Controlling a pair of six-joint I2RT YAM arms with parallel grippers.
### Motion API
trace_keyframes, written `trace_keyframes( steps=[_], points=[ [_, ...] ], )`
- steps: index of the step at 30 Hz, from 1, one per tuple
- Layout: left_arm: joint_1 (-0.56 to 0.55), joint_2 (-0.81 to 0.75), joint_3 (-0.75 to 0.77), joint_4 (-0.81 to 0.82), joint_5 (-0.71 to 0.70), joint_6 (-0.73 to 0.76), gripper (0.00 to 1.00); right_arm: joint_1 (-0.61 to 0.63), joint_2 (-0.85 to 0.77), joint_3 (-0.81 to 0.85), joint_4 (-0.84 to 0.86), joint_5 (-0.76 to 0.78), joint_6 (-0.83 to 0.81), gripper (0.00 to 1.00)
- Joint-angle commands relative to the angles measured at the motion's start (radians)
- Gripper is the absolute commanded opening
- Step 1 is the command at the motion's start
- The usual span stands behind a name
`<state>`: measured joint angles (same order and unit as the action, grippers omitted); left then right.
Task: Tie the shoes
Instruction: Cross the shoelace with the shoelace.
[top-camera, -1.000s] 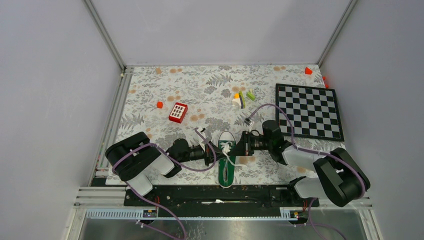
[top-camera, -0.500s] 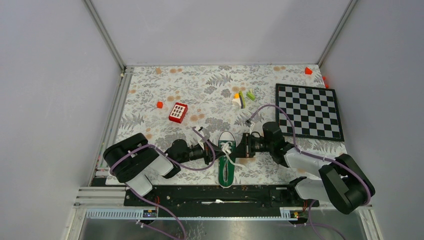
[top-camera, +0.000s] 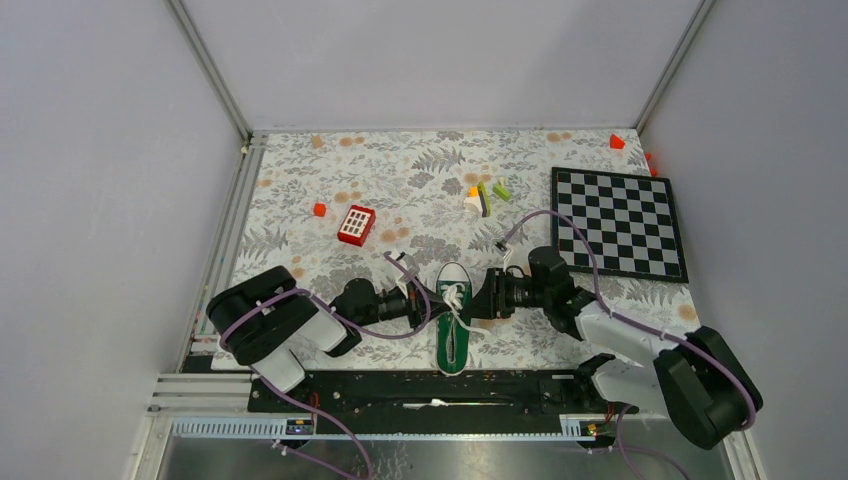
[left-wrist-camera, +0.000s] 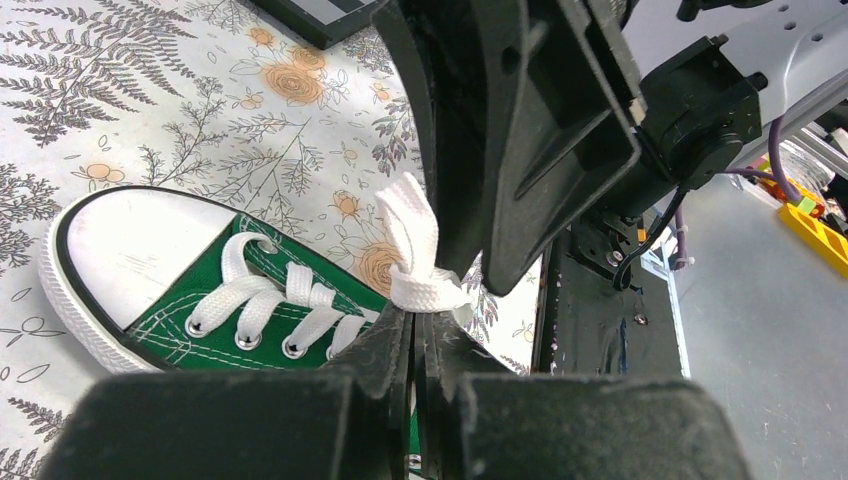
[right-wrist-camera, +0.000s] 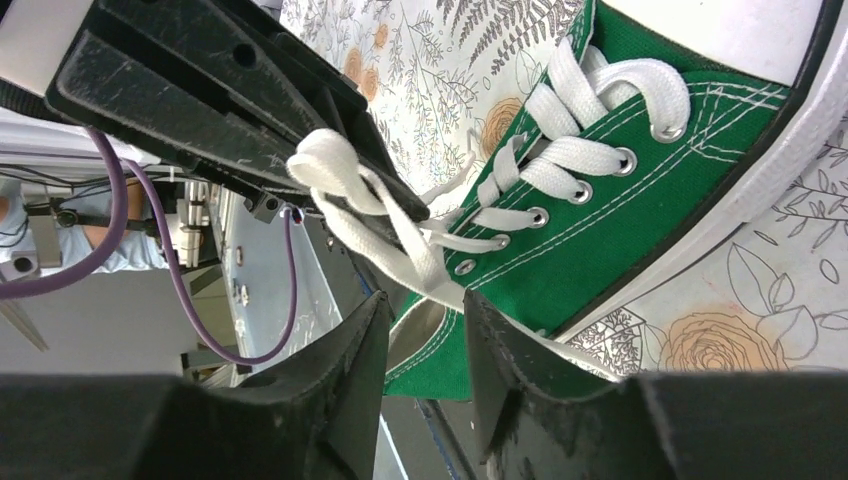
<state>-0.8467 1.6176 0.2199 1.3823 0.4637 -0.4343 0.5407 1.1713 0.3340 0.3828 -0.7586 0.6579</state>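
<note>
Floral-printed cloth (top-camera: 300, 200) covers the table. A chessboard (top-camera: 620, 222) lies at its right side. The green sneaker (top-camera: 453, 345) rests at the near edge between the two arms, toe pointing away from them. The left gripper (top-camera: 432, 300) sits just left of the lacing, jaws pressed together and pinching a white lace (left-wrist-camera: 415, 270) at their tips. The right gripper (top-camera: 478, 300) sits just right of it, jaws spread; the lace runs loose towards their gap.

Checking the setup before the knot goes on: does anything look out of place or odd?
Only the lace: no bow is tied, and a bunched part of it is held up off the green sneaker, pinched in the left gripper's shut jaws. Nothing looks spilled or damaged.
</note>
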Motion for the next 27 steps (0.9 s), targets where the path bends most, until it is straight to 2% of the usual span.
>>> trace_keyframes(
  steps=[1, 4, 7, 12, 27],
  points=[
    [-0.007, 0.006, 0.012, 0.060, 0.006, -0.022, 0.00, 0.010, -0.092, 0.016, -0.106, 0.051, -0.068, 0.42],
    [-0.009, 0.015, 0.015, 0.061, 0.006, -0.020, 0.00, 0.010, -0.110, 0.026, -0.141, 0.043, -0.103, 0.46],
    [-0.011, 0.016, 0.018, 0.061, 0.007, -0.020, 0.00, 0.011, -0.081, 0.044, -0.151, -0.013, -0.132, 0.54],
    [-0.012, 0.011, 0.019, 0.061, 0.007, -0.014, 0.00, 0.021, -0.036, 0.082, -0.167, -0.037, -0.190, 0.62],
    [-0.011, 0.010, 0.021, 0.061, 0.007, -0.009, 0.00, 0.064, 0.091, 0.199, -0.200, -0.021, -0.256, 0.63]
  ],
)
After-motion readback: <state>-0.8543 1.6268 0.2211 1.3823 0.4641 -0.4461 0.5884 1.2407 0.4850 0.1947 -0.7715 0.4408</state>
